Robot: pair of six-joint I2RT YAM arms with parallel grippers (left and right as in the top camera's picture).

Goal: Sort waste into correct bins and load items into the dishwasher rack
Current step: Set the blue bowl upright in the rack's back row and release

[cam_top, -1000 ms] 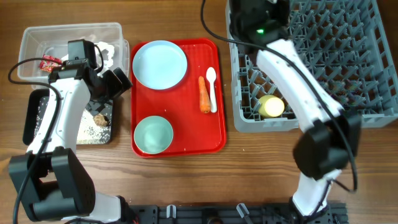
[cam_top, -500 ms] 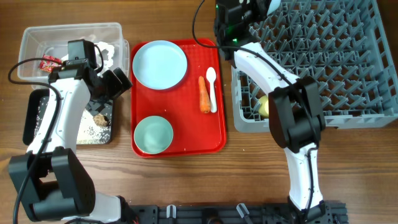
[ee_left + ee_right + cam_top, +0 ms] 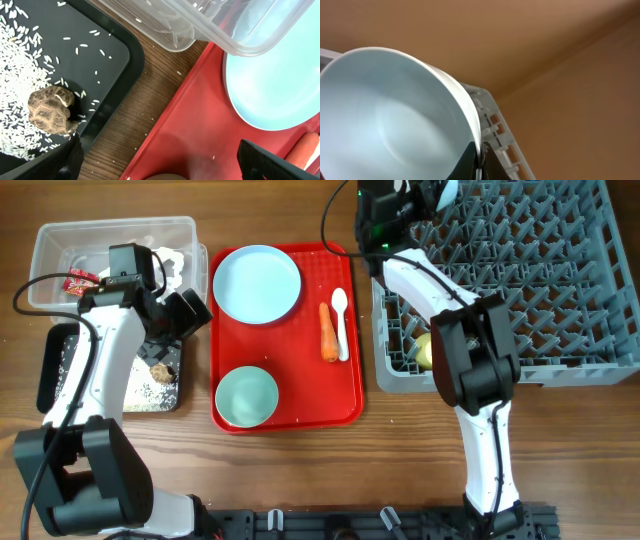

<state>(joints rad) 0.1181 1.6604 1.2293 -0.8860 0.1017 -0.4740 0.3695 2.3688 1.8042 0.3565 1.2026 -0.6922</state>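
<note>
My right gripper [image 3: 481,150] is shut on the rim of a pale blue-green bowl [image 3: 390,115], held at the far left corner of the grey dishwasher rack [image 3: 530,290]; in the overhead view the bowl [image 3: 447,190] just shows at the top edge. A yellow cup [image 3: 424,352] lies in the rack, half hidden by the arm. My left gripper [image 3: 188,312] is open and empty, between the black tray [image 3: 58,375] and the red tray [image 3: 300,415]. On the red tray are a plate [image 3: 257,282], a second bowl [image 3: 246,396], a carrot [image 3: 327,332] and a white spoon [image 3: 340,318].
The clear tub [image 3: 110,240] holds a red wrapper [image 3: 78,280] and white tissue [image 3: 172,260]. The black tray [image 3: 112,47] holds rice [image 3: 20,60] and a brown scrap [image 3: 50,110]. The right arm stretches over the rack's left side. Bare wood lies along the front.
The right arm has swung with the bowl from over the rack's left part toward its far left corner. The left arm has not moved.
</note>
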